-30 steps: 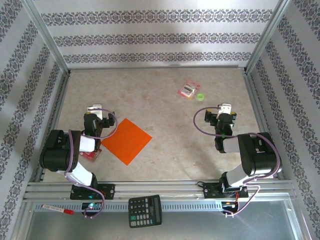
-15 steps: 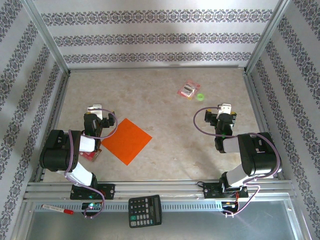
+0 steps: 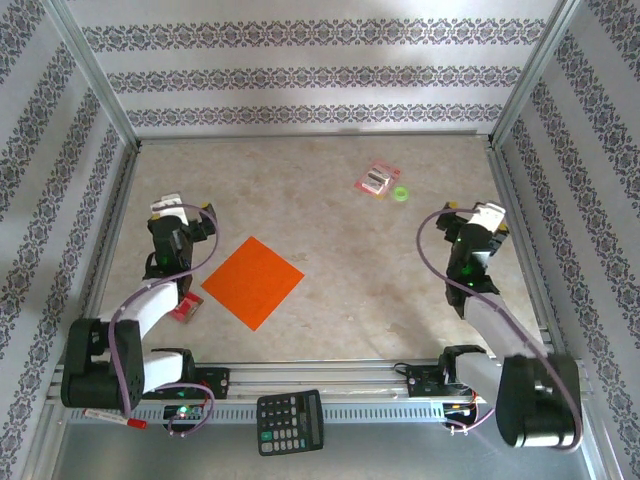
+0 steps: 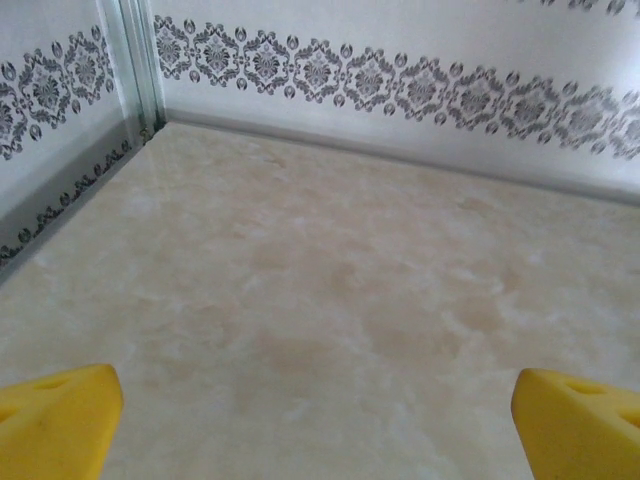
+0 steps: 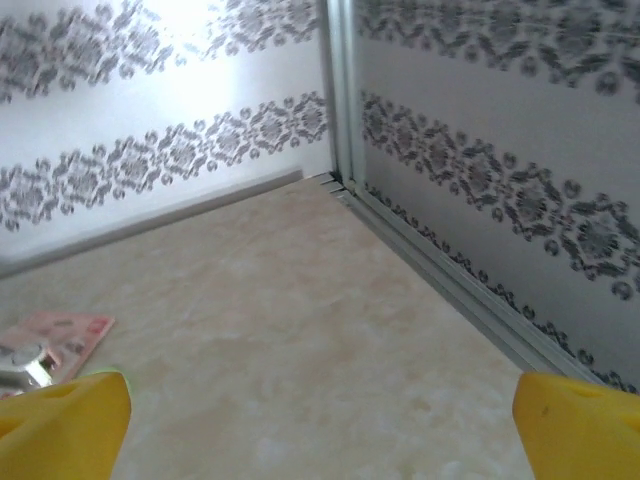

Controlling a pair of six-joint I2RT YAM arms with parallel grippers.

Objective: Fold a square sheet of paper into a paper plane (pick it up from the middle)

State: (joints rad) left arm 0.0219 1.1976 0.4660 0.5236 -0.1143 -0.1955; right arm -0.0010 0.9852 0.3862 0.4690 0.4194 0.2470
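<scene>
While the square sheet of paper (image 3: 253,282) lies flat and uncreased on the table (image 3: 340,240), turned corner-on like a diamond, left of centre and toward the near edge, you've got zero folds done; the paper plane isn't begun.

The sheet sits just right of the left arm (image 3: 150,303), and nothing touches it. Your left gripper (image 3: 180,212) hangs beyond and to the left of the sheet's far corner, apart from it, jaws spread wide and empty. Its wrist cam has the yellow fingers (image 4: 55,420) at the bottom corners w/ bare marble-look tabletop between them and the patterned back wall (image 4: 400,80) ahead.

Your right gripper (image 3: 482,216) is well apart from the paper, over by the right wall (image 3: 580,200), jaws likewise spread w/ nothing between them. Its wrist cam looks to the far right corner, w/ the pink-red packet (image 5: 55,335) at lower left. From above, that packet and a small green bit (image 3: 401,193) lie toward the back, centre-right.

A small red item (image 3: 184,308) lies by the left arm, near the sheet's left corner. A black calculator (image 3: 290,421) and a marker (image 3: 115,418) sit at the front rail, off the work surface.

Judgement: the task is at the very start. Left to do: get a gripper to the sheet's middle, lift it, then make every crease.
</scene>
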